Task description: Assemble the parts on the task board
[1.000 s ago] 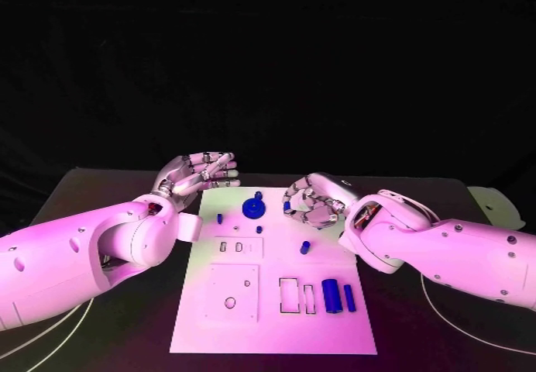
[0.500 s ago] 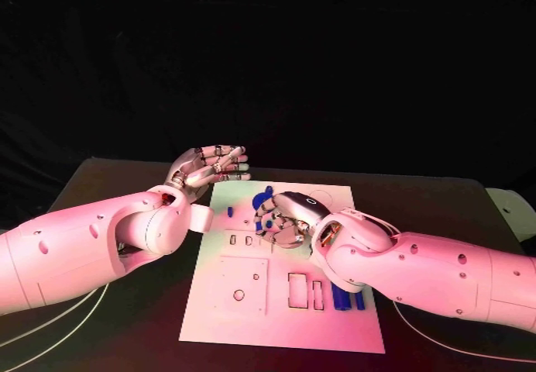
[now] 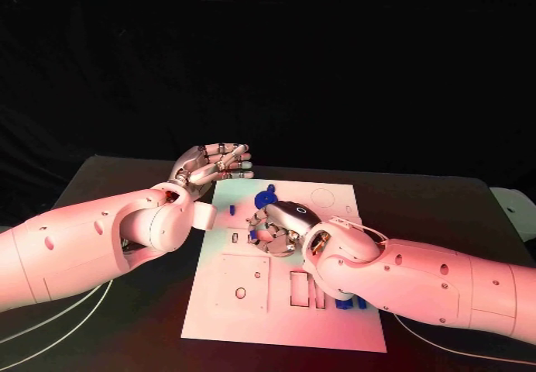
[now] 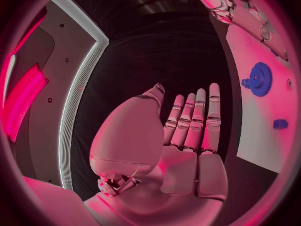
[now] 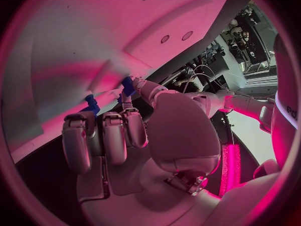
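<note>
The white task board [image 3: 240, 310] lies in the middle of the table. A blue gear [image 3: 265, 199] [image 4: 258, 79] stands near its far edge, with a small blue part [image 3: 231, 209] [image 4: 280, 123] to its left. My right hand [image 3: 273, 229] [image 5: 125, 135] hovers low over the board's middle, fingers curled. Its thumb tip sits at a small blue part [image 5: 128, 85], and another blue part [image 5: 92, 104] shows past the fingertips; I cannot tell whether either is held. My left hand [image 3: 212, 164] [image 4: 188, 130] stays off the board's far left corner, fingers straight, holding nothing.
Blue cylinders [image 3: 348, 304] lie by the board's right edge, partly under my right forearm. Rectangular cut-outs [image 3: 300, 288] and a raised square plate [image 3: 240, 283] take up the board's near half. Black table [image 3: 435, 201] surrounds the board.
My right hand has swung from the board's far right side to low over its middle, with the forearm now across the board. The left hand has hardly moved. The camera has shifted.
</note>
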